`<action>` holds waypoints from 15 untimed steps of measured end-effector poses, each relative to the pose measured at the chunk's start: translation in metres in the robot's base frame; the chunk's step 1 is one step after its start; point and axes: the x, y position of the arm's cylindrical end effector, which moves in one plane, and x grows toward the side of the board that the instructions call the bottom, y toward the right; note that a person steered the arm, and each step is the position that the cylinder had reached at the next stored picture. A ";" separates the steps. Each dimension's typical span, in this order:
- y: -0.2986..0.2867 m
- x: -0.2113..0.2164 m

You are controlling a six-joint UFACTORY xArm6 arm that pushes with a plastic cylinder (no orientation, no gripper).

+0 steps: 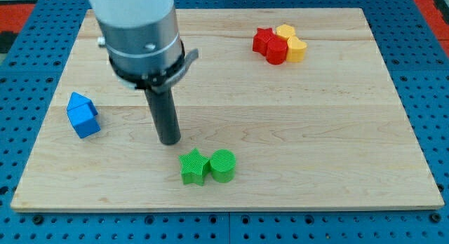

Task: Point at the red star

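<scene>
my tip (169, 141) has nothing to grasp with and rests bare on the board, just above the green star (193, 167) and green cylinder (223, 165), touching neither. the red star (270, 45) sits well apart at the view's top right, pressed against a yellow block (292, 42), so reaching it probably means crossing open board. it lies flat, with no clear long axis or heading

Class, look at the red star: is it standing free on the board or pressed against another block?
Pressed: the red star touches the yellow block at the view's top right. My tip is far off, by the green star.
</scene>
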 end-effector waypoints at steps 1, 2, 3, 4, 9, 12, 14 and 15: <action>0.000 -0.024; 0.019 -0.070; 0.092 -0.082; 0.143 -0.099; 0.058 -0.204; 0.136 -0.304; 0.160 -0.236; 0.164 -0.200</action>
